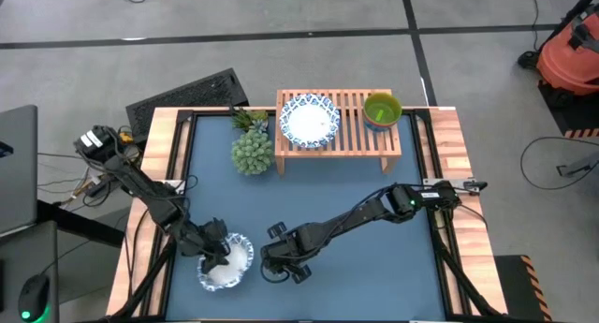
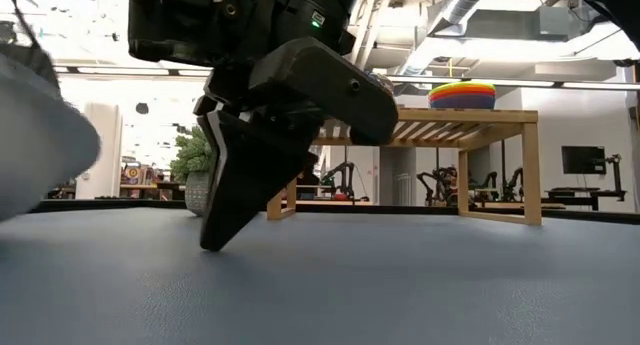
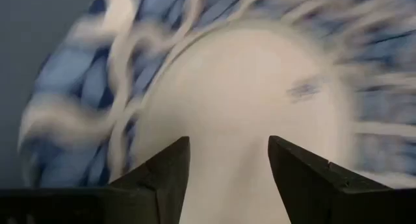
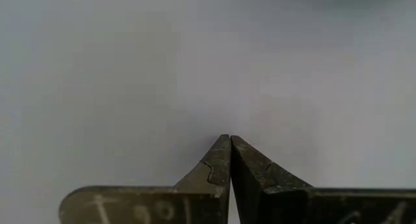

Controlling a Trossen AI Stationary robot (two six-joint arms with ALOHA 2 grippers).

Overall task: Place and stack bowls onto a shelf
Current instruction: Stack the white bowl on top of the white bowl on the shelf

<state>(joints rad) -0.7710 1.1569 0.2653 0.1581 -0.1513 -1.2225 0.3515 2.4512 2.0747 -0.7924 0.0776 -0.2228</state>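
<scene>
Right now the left hand (image 1: 217,257) is down at the near-left part of the blue worktop (image 1: 374,276), hovering over a patterned bowl (image 1: 227,263) that is tipped up there. From its wrist camera the two fingers (image 3: 162,178) stand parted, with the bowl's white centre (image 3: 253,120) showing between them and its blue-and-white rim around; they are spread to a middling gap and grip nothing that I can see.

Just beside that bowl, toward the middle of the worktop, the right hand (image 1: 281,264) is lowered to the surface. Its fingers (image 4: 218,169) are pressed together tip to tip with nothing between them, pointing at bare worktop. From table height its dark fingers (image 2: 240,195) slant down, the tips at or just above the blue surface; I cannot tell which.

At the far side stands the shelf (image 1: 348,140), a low slatted wooden rack. A second patterned bowl (image 1: 310,120) sits on its left half, and a green bowl (image 1: 382,109) on its right end, well apart from the first. A spiky green plant (image 1: 251,145) stands just left of the shelf on the worktop.
</scene>
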